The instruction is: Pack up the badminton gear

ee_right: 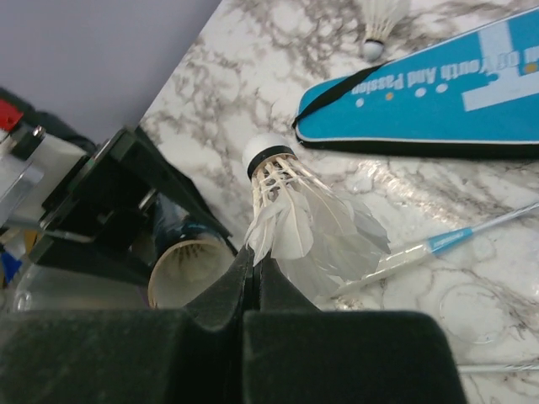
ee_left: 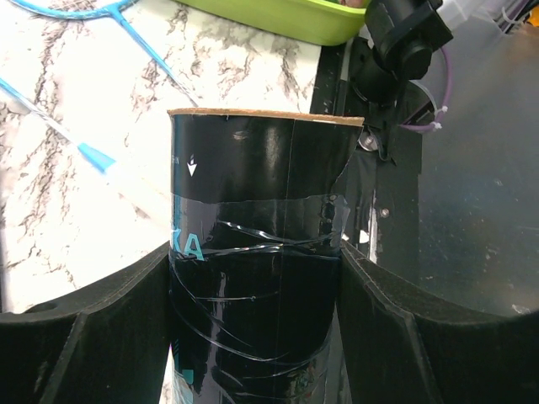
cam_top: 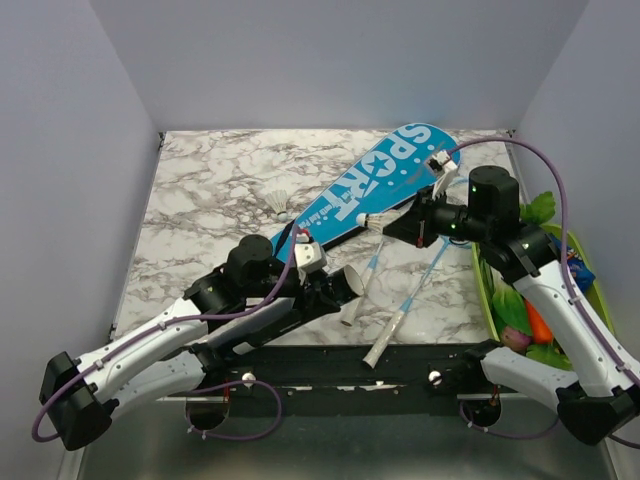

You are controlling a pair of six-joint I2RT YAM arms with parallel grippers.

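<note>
Right hand (ee_right: pixel 253 265) pinches a feathery shuttlecock (ee_right: pixel 303 223) (cork tip outward); left hand (ee_left: pixel 253 290) clamps a glossy black taped tube (ee_left: pixel 253 189) nearby.

The cyan bag (cam_top: pixel 368 190) reads "SPORT"; the black tube (ee_left: pixel 253 210) shows "KA".

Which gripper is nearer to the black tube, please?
Left. The left gripper is closed around the tube; the right gripper, pinching a shuttlecock, hovers apart from it, beyond its open end.
</note>
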